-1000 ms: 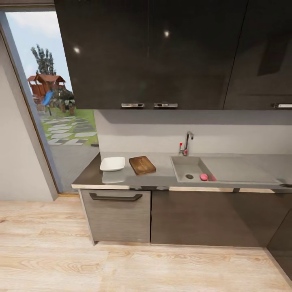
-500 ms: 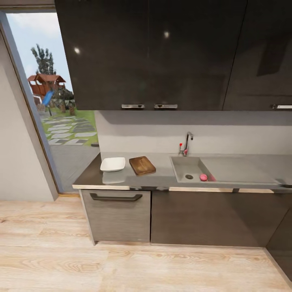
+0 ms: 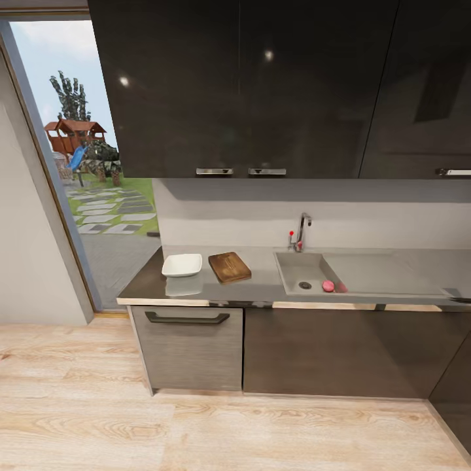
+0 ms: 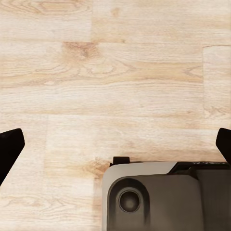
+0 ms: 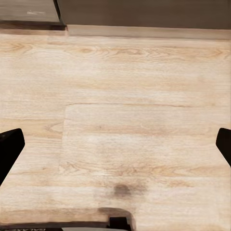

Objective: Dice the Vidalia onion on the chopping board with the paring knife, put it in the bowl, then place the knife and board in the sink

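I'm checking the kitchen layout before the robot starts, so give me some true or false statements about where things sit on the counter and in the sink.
1. The Vidalia onion lies in the sink, beside the drain. True.
2. The bowl sits on top of the chopping board. False: it sits on the countertop, beside the board on the doorway side.
3. The chopping board lies between the bowl and the sink. True.
4. The onion is already diced. False: it is a whole pinkish bulb.
5. Both wrist views look down at wooden floor, jaws spread wide. True.
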Motion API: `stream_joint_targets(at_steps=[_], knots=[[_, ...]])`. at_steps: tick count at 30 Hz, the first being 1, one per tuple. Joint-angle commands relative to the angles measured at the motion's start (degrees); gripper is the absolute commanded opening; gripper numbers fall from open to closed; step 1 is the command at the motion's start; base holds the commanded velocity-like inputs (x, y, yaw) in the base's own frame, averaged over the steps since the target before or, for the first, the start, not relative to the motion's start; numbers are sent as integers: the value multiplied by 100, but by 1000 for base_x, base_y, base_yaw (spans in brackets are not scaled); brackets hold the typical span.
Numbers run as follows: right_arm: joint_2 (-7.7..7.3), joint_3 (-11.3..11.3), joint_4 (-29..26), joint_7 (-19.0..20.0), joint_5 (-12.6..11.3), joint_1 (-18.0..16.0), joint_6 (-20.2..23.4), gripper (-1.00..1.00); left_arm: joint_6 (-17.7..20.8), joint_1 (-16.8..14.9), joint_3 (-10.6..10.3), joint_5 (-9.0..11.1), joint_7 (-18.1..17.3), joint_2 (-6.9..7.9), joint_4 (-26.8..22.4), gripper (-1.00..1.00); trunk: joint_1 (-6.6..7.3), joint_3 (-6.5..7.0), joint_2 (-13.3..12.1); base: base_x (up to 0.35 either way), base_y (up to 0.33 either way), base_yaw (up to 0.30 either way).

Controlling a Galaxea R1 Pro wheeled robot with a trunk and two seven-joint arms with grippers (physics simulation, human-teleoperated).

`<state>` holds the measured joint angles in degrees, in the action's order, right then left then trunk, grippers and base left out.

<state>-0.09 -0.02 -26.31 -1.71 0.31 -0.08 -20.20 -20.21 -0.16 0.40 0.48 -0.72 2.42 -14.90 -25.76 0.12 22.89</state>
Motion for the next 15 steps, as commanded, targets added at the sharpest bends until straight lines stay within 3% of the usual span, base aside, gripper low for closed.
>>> stream_joint_targets(at_steps=[1, 15], knots=[[0, -2, 3, -14, 4, -1, -15, 100, -18, -2, 4, 5, -8, 0, 5, 100, -2, -2, 3, 0, 0, 0], [-26, 6, 3, -6, 6, -1, -19, 100, -26, -2, 4, -3, -8, 4, -3, 100, -2, -2, 3, 0, 0, 0]])
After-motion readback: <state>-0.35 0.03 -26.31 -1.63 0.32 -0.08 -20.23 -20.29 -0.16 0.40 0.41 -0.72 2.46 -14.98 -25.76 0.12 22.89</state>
